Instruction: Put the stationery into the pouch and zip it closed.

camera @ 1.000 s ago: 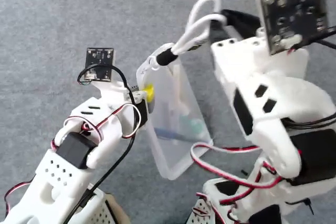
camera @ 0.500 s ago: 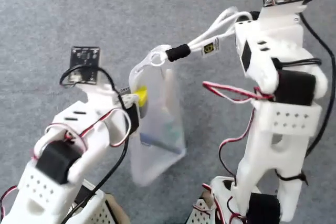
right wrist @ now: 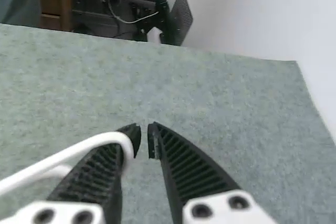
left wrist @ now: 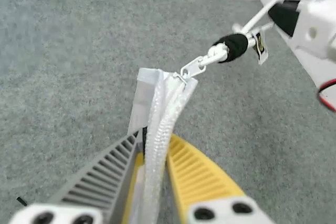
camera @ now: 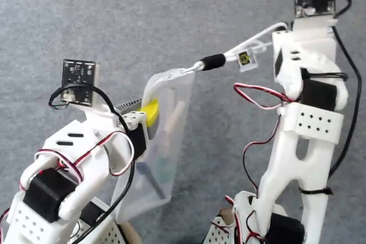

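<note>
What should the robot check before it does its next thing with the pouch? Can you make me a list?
1. Left gripper clamped on the pouch at its zipper edge: ok.
2. Right gripper hooking the white cord: ok.
3. Cord pulled straight to the zipper slider: ok.
4. Slider at the pouch's far corner, with the zipper closed up to it: ok for the part in sight; where the fingers cover it, cannot tell.
5. Stationery inside, seen through the clear wall: ok.
6. Pouch's lower end resting on the table: cannot tell.
</note>
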Motion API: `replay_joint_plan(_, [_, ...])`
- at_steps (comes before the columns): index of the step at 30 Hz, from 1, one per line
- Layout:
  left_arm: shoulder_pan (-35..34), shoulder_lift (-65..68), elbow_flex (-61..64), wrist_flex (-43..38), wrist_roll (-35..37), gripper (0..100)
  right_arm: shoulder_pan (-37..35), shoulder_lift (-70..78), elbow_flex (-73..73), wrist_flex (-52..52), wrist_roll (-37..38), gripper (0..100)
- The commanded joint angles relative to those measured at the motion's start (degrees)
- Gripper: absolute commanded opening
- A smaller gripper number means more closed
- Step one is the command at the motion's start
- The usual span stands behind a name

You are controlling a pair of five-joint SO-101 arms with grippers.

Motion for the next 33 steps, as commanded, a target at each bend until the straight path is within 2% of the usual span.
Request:
replay_joint_plan(1, [-0.7,-2.6,-5.9,0.8,0.2,3,9.1,0.4,4.7,-5.9,2.5,1.1])
replay_joint_plan(18, [-2.4,-2.7,-14.5,0.9,0.2,3,25.9,0.5,25.5,-26.0,9.8,1.1])
replay_joint_plan(27, [-5.7,-3.2,-15.0,3.0,0.1,3,38.4,9.3,24.0,-30.3,12.2,1.1])
replay_joint_plan(33, [-5.6,-2.7,-14.6,2.5,0.1,3,36.0,8.4,21.0,-25.1,11.8,1.1])
